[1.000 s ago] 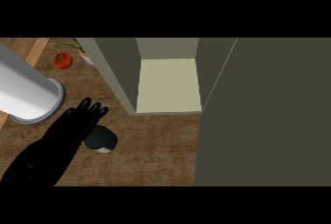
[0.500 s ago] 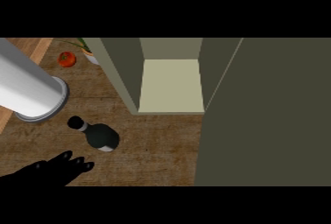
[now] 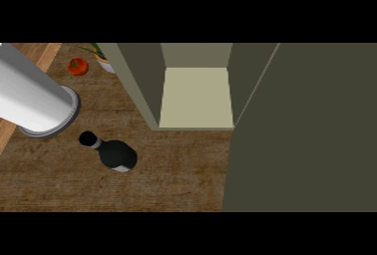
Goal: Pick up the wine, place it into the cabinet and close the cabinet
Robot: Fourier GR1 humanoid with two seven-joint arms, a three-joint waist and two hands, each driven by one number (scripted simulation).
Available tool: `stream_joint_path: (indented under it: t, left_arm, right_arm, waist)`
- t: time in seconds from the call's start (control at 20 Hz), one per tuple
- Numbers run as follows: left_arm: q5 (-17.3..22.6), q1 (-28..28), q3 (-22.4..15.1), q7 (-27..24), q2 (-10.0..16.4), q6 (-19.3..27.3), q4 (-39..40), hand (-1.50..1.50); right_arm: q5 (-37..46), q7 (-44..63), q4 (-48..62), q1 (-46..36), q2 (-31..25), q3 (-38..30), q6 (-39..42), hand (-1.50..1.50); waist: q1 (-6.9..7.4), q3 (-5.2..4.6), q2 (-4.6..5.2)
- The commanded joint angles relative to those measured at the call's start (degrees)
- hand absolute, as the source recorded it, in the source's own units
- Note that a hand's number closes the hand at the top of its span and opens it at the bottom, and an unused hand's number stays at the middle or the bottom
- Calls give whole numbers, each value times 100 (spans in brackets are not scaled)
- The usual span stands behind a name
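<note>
The wine (image 3: pixel 115 153) stood upright on the wooden counter (image 3: pixel 169 179), dark bottle with its black cap (image 3: pixel 88 138) leaning toward the upper left in my view, and nothing was touching it. It sat just to the left of the cabinet (image 3: pixel 138 79) and a little nearer to me than the cabinet's front edge, apart from its wall. The cabinet's compartment was open, its pale shelf (image 3: pixel 196 97) showing bare, and what I took for the cabinet door (image 3: pixel 309 129) swung out on the cabinet's right side, filling that whole flank of my view. Farther left of the cabinet, beyond the bottle, a big grey cylinder (image 3: pixel 33 99) lay tilted, its rim near the cap but not touching it. Up by the cabinet's far left corner sat a red tomato (image 3: pixel 77 66) and beside it a potted plant (image 3: pixel 104 61), both well apart from the bottle. Neither of my hands showed anywhere in view, so I could not tell whether my fingers were apart or together, and nothing was clamped. By my reckoning I was at the very first step: the pick-up was not yet made. The next move called for bringing a hand down beside the bottle's body, keeping off that cylinder, closing round the glass, then lifting it over the cabinet's front edge onto the shelf.
</note>
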Motion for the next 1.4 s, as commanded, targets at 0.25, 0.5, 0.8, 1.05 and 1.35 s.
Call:
stream_joint_path:
  t: [0.25, 0.5, 0.8, 1.05, 1.35]
  left_arm:
    - [761, 249, 360, 500, 143, 689, -926, -150]
    - [897, 143, 816, 588, 62, 532, -419, -150]
    - [635, -397, 709, 971, -43, 1215, -155, -150]
    - [101, 43, 895, 868, -625, 267, 435, -150]
    - [-23, -1097, 1150, 1000, -570, 850, 1082, -150]
  right_arm:
    - [-297, 637, -282, -463, 3, -227, -144, -150]
    - [-303, 496, -247, -366, 54, -310, -56, -150]
    - [53, 809, -785, -86, 207, 140, -188, -150]
    - [-195, 1059, -587, -613, 50, -219, -186, -150]
    - [-29, 1209, -628, -717, 142, -63, -281, -150]
  waist:
    - [9, 2, 2]
    - [-3, 1, 4]
    - [-64, 2, 5]
    - [-15, -2, 5]
    - [-55, 1, 11]
